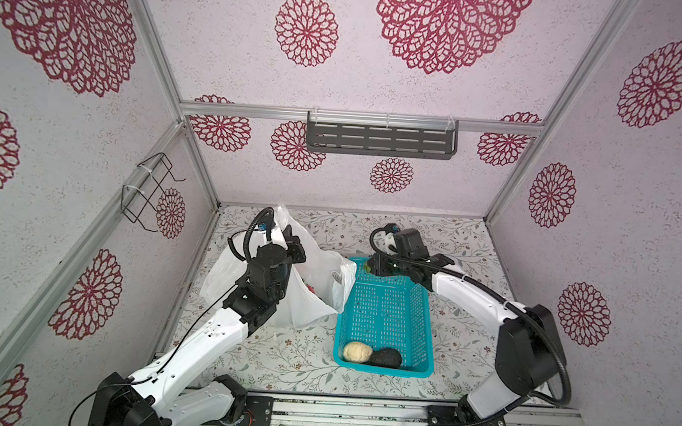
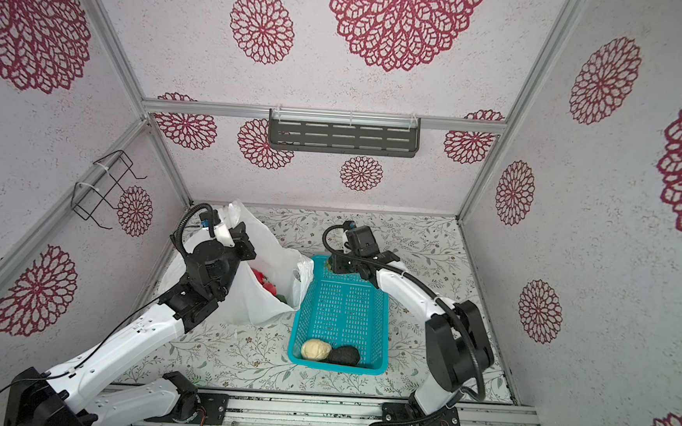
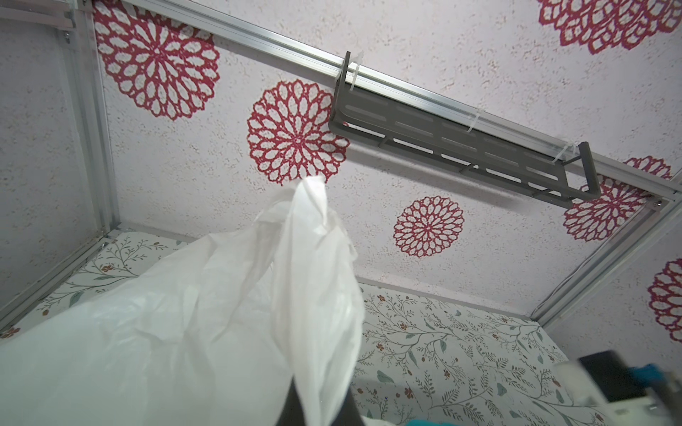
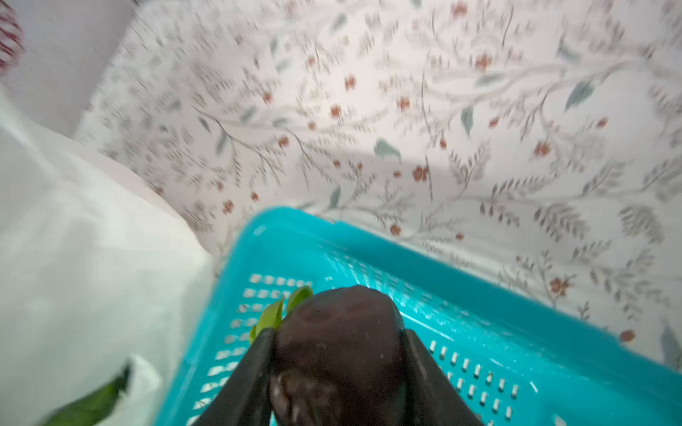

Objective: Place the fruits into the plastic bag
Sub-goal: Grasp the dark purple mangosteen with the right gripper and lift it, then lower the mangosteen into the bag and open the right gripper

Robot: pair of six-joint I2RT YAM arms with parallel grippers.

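Observation:
The white plastic bag (image 1: 313,301) (image 2: 263,302) stands at the left of the table. My left gripper (image 1: 291,241) (image 3: 321,409) is shut on its raised handle (image 3: 313,228). Red and green fruits (image 2: 264,282) show in its mouth. My right gripper (image 1: 372,268) (image 4: 339,343) is over the far end of the turquoise basket (image 1: 386,310) (image 4: 516,332), shut on a dark brown fruit (image 4: 339,328) with green leaves. A cream-yellow lump (image 1: 357,351) (image 2: 316,349) and a dark avocado (image 1: 384,358) (image 2: 343,356) lie at the basket's near end.
A grey slotted shelf (image 1: 380,140) hangs on the back wall and a black wire rack (image 1: 150,190) on the left wall. The bag's side touches the basket's far left corner. An aluminium rail (image 1: 359,416) runs along the front edge.

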